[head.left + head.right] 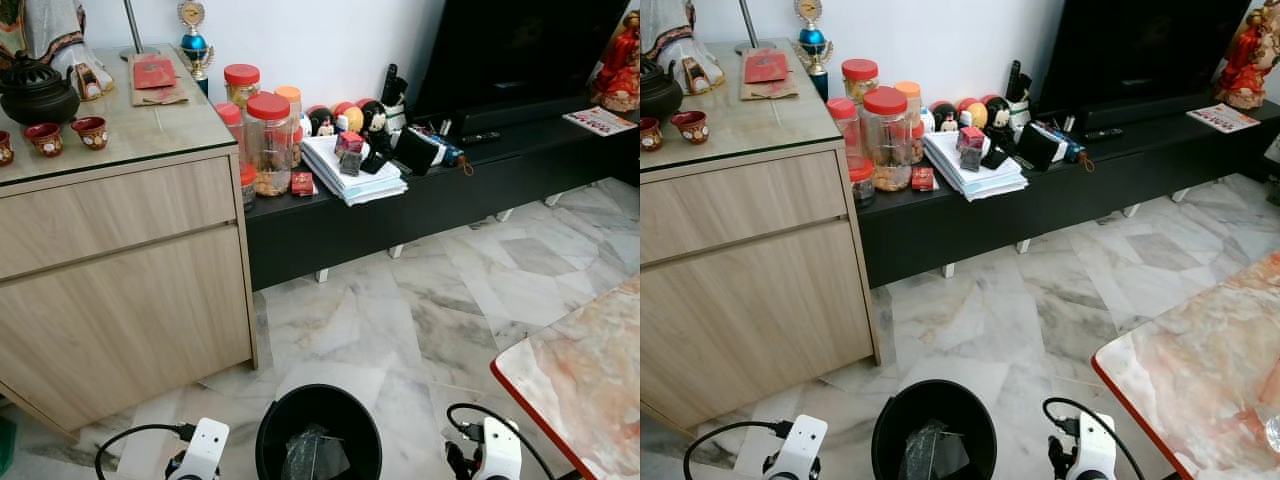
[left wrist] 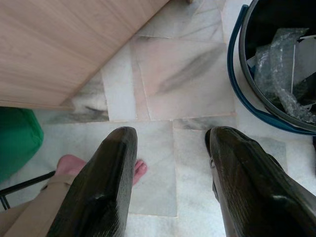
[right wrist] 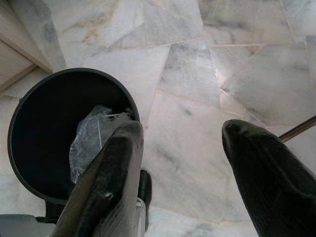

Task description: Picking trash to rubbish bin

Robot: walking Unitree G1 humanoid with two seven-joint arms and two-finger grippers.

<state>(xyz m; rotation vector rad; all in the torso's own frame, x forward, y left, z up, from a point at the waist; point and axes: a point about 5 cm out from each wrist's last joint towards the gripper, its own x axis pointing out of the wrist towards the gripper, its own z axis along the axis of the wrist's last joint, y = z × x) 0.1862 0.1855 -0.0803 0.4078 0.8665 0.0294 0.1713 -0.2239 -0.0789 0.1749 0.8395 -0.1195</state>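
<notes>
Black rubbish bin [image 1: 933, 400] with crumpled plastic [image 1: 927, 447] on marble floor [image 1: 1020, 300]

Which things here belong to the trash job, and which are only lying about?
For the job:
- round black plastic rubbish bin on the marble floor
- crumpled clear plastic wrap inside it
- left pincer and right pincer, both open and holding nothing

Lying about:
- red-lidded clear plastic jars
- stack of white papers
- black iron teapot

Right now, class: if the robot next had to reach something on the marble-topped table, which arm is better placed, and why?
Probably the right. The marble-topped table stands on the robot's right, beside the right gripper, whose fingers are open. The left gripper hangs near the wooden cabinet, beyond the bin.
</notes>
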